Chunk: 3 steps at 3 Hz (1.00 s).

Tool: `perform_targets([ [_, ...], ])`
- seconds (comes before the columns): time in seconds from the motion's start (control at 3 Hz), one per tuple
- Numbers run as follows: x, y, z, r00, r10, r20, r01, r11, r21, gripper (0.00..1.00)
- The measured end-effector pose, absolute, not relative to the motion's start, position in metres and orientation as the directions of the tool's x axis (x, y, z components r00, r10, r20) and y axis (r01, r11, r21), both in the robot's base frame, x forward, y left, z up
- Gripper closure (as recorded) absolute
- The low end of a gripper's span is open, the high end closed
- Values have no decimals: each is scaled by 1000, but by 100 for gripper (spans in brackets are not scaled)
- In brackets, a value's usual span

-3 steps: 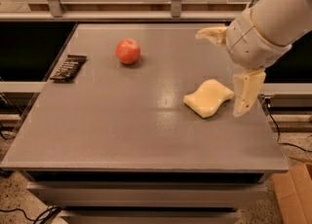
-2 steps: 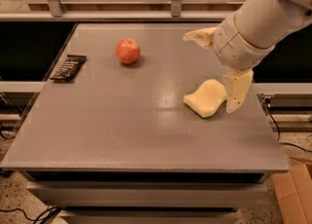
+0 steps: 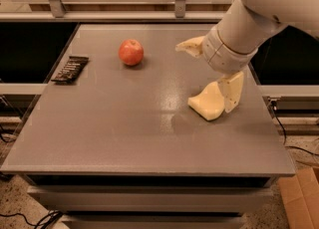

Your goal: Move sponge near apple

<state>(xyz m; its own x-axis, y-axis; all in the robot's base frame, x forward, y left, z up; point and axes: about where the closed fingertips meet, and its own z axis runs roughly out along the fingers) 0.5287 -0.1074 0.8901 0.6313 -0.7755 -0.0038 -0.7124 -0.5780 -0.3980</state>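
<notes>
You've got the grey table (image 3: 124, 138) filling the view, and the white arm (image 3: 259, 9) comes in from top right. Your gripper (image 3: 205, 77) sits over the table's right half, spread wide and gripping nothing. One finger (image 3: 190, 47) sticks out left, the other (image 3: 230, 89) points down. The sponge (image 3: 205, 104) is on the table just below the gripper, right edge at the lower finger; can't tell if they touch. The apple (image 3: 131, 52) is well left of the gripper, slightly farther back, well apart from the sponge. The dark packet (image 3: 70, 68) is further left still, at the table edge.
</notes>
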Motion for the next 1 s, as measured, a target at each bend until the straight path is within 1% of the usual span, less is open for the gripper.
perform_targets([
  [0.67, 548, -120, 860, 645, -763, 36, -720, -623, -306, 0],
  [1.0, 553, -128, 851, 641, -767, 40, -730, -625, -277, 15],
])
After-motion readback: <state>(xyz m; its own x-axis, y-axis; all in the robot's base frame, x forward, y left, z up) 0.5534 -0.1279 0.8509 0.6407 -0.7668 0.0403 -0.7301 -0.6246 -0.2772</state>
